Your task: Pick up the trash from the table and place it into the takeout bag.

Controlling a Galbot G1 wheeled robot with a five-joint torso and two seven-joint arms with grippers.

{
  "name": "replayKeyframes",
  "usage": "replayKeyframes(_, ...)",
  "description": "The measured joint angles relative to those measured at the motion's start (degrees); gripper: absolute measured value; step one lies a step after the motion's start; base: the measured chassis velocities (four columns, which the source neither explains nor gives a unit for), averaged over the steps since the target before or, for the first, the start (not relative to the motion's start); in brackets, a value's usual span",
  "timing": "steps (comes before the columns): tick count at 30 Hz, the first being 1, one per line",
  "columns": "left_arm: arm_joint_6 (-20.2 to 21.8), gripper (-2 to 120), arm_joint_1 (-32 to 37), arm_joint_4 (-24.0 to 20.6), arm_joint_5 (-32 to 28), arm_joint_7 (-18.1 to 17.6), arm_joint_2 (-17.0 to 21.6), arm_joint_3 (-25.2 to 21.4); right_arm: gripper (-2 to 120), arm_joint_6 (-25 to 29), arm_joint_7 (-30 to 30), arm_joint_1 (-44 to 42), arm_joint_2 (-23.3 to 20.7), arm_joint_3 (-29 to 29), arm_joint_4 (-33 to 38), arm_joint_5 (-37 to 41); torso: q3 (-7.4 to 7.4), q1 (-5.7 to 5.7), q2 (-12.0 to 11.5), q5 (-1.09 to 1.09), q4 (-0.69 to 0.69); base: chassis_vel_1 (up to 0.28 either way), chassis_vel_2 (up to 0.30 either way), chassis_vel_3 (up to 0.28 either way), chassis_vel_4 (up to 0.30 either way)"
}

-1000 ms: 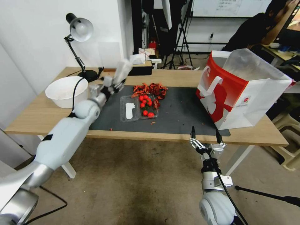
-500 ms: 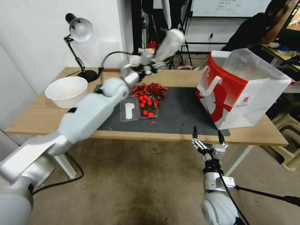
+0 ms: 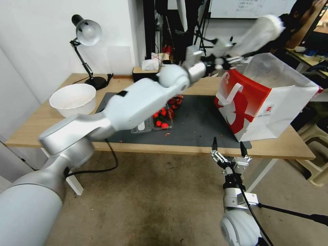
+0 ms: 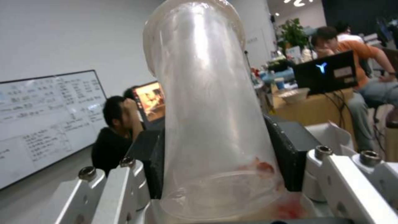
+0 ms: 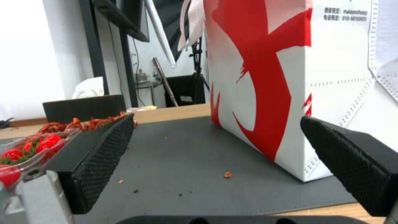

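Cup [image 4: 207,118] clamped in left gripper [image 3: 229,58] above takeout bag [image 3: 270,102].

I note the takeout bag [image 3: 259,106] red and white; clear plastic cup [image 4: 215,124] stained red inside; mat [image 3: 198,119] dark grey; bowl [image 3: 72,99] white; tomatoes [image 3: 160,116] red.

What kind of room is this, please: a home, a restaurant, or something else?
Probably an office or lab workspace. A whiteboard with writing hangs on the wall, a laptop stands on a desk behind, and tripods stand beyond the table.
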Motion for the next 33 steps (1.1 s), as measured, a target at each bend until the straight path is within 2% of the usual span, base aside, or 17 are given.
replayKeyframes(3, -0.26, 50, -0.21, 0.95, -0.01, 0.35, -0.91, 2.06, 100, 0.01, 0.02, 0.01, 0.08, 0.00, 0.00, -0.01, 0.00, 0.00, 0.00, -0.02, 0.03, 0.000, 0.000, 0.000, 0.000)
replayKeyframes(10, -1.31, 51, 0.48, 2.32, 1.02, 0.46, -2.40, 3.21, 100, 0.13, 0.03, 0.06, 0.29, 0.00, -0.10, -0.03, 0.00, 0.00, 0.00, -0.02, 0.02, 0.000, 0.000, 0.000, 0.000)
replayKeyframes(12, -1.54, 60, 0.64, 2.86, 1.36, 0.37, -2.71, 3.09, 100, 0.15, 0.05, 0.06, 0.31, -0.01, -0.10, -0.03, 0.01, 0.00, 0.00, -0.02, 0.03, 0.000, 0.000, 0.000, 0.000)
replayKeyframes(13, -1.54, 60, 0.64, 2.86, 1.36, 0.37, -2.71, 3.09, 100, 0.15, 0.05, 0.06, 0.31, -0.01, -0.10, -0.03, 0.01, 0.00, 0.00, -0.02, 0.03, 0.000, 0.000, 0.000, 0.000)
replayKeyframes(15, -1.64, 74, 0.71, 3.20, 1.50, 0.11, -3.08, 2.45, 100, 0.18, 0.08, -0.01, 0.28, 0.03, -0.09, -0.04, 0.00, 0.00, 0.00, -0.03, 0.03, 0.000, 0.000, 0.000, 0.000)
replayKeyframes(19, -1.64, 82, 0.71, 3.49, 1.58, -0.04, -3.36, 2.23, 100, 0.18, 0.11, -0.04, 0.27, 0.05, -0.08, -0.04, 0.00, 0.00, 0.00, -0.02, 0.03, 0.000, 0.000, 0.000, 0.000)
replayKeyframes(21, -1.67, 93, 0.85, 3.90, 1.70, -0.30, -3.59, 2.13, 100, 0.19, 0.13, -0.07, 0.27, 0.07, 0.05, -0.04, 0.00, 0.00, 0.00, -0.02, 0.02, 0.000, 0.000, 0.000, 0.000)
replayKeyframes(23, -1.68, 99, 0.98, 3.86, 1.79, -0.78, -3.58, 1.82, 100, 0.18, 0.19, -0.11, 0.23, 0.15, 0.21, -0.04, 0.00, 0.00, 0.00, -0.03, 0.02, 0.000, 0.000, 0.000, 0.000)
replayKeyframes(28, -1.66, 100, 1.00, 3.17, 1.75, -1.72, -3.05, 0.03, 100, 0.19, 0.27, -0.20, 0.14, 0.27, 0.33, 0.00, 0.00, 0.00, 0.00, -0.02, 0.00, 0.000, 0.000, 0.000, 0.000)
replayKeyframes(31, -1.43, 100, 0.97, 2.40, 1.61, -2.14, -1.67, -1.35, 100, 0.19, 0.29, -0.25, 0.12, 0.32, 0.39, 0.03, 0.00, 0.00, 0.00, -0.03, -0.01, 0.000, 0.000, 0.000, 0.000)
replayKeyframes(32, -1.04, 100, 1.15, 1.14, 1.30, -2.68, 0.96, -2.59, 100, 0.19, 0.30, -0.27, 0.11, 0.34, 0.44, 0.05, 0.00, 0.00, 0.00, -0.03, 0.01, 0.000, 0.000, 0.000, 0.000)
replayKeyframes(33, -1.04, 100, 1.15, 1.14, 1.30, -2.68, 0.96, -2.59, 100, 0.19, 0.30, -0.27, 0.11, 0.34, 0.44, 0.05, 0.00, 0.00, 0.00, -0.03, 0.01, 0.000, 0.000, 0.000, 0.000)
